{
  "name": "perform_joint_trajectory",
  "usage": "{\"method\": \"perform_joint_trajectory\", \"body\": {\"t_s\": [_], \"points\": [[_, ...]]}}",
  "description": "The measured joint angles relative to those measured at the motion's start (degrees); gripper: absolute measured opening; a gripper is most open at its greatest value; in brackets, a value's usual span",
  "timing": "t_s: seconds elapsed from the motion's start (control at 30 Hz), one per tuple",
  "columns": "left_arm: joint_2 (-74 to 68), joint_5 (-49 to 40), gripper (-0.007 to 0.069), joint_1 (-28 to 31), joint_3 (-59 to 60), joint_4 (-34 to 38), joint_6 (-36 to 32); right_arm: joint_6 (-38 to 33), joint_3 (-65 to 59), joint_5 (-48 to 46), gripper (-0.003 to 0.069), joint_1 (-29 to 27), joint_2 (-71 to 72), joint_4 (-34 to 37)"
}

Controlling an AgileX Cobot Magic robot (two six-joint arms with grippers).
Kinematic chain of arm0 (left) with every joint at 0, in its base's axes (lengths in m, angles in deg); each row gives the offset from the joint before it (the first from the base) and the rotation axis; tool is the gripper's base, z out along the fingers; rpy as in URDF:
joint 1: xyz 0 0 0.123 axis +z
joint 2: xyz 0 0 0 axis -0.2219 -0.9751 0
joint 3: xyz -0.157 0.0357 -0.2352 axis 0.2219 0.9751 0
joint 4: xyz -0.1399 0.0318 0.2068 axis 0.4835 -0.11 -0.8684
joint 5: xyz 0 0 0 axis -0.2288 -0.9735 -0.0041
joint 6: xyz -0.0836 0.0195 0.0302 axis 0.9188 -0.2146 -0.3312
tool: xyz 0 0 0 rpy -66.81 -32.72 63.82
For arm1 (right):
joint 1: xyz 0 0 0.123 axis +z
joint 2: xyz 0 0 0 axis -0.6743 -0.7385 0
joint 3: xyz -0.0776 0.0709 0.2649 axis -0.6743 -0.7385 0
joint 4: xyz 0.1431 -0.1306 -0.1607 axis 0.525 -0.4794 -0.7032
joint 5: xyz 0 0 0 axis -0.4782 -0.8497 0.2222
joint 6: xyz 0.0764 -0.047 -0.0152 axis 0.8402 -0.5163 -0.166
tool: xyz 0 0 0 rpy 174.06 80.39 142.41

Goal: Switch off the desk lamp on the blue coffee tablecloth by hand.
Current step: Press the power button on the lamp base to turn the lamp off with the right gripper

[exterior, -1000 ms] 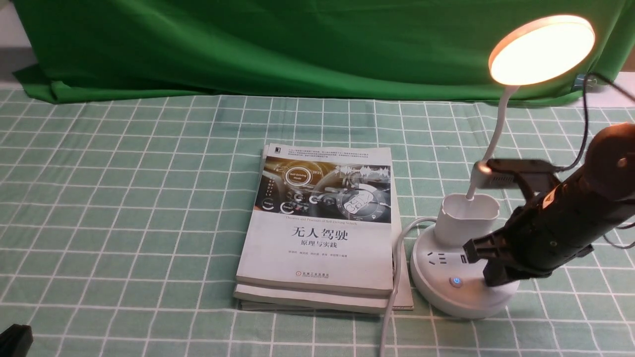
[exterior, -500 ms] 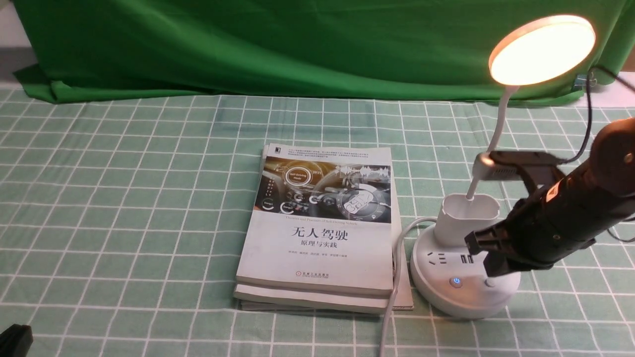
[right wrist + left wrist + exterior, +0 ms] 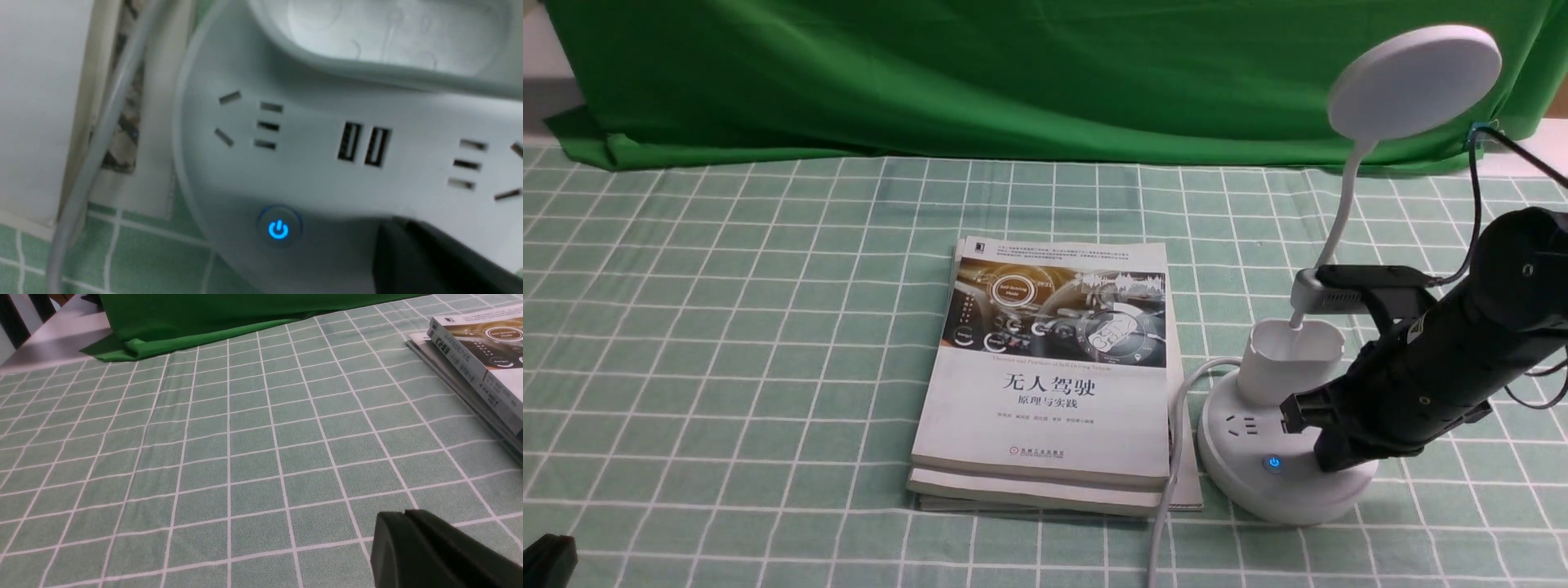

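The white desk lamp (image 3: 1286, 441) stands at the right on the pale green grid tablecloth (image 3: 727, 327). Its round disc head (image 3: 1414, 80) is dark, not glowing. A blue-lit power button (image 3: 1272, 464) (image 3: 279, 229) shines on the round base. My right gripper (image 3: 1327, 457) (image 3: 392, 228) is shut, its tip pressed down on the base just right of that blue button, covering the second button. My left gripper (image 3: 404, 516) is shut and empty, low over bare cloth; only a black corner of it (image 3: 547, 559) shows in the front view.
Two stacked books (image 3: 1054, 376) lie just left of the lamp base, with the lamp's white cable (image 3: 1168, 490) running along their right edge. A dark green cloth (image 3: 1013, 73) hangs along the back. Black cables (image 3: 1478, 204) trail behind my right arm.
The lamp head has gone from glowing bright to dark. My right gripper lifted slightly, then came back down onto the base, covering the right-hand button.
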Motion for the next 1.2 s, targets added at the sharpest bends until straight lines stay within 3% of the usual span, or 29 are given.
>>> {"method": "perform_joint_trajectory", "body": {"t_s": [0.33, 0.8, 1.2], "points": [[0.0, 0.0, 0.0, 0.0, 0.0, 0.0, 0.0, 0.0, -0.11, 0.05, 0.0038, 0.04, 4.32, -0.11], [0.0, 0.0, 0.0, 0.0, 0.0, 0.0, 0.0, -0.45, 0.38, 1.06, 0.0038, 0.04, -0.99, -0.19], [0.0, 0.0, 0.0, 0.0, 0.0, -0.06, 0.0, -0.9, -0.14, 0.9, 0.0039, 0.04, 5.52, -0.14]]}}
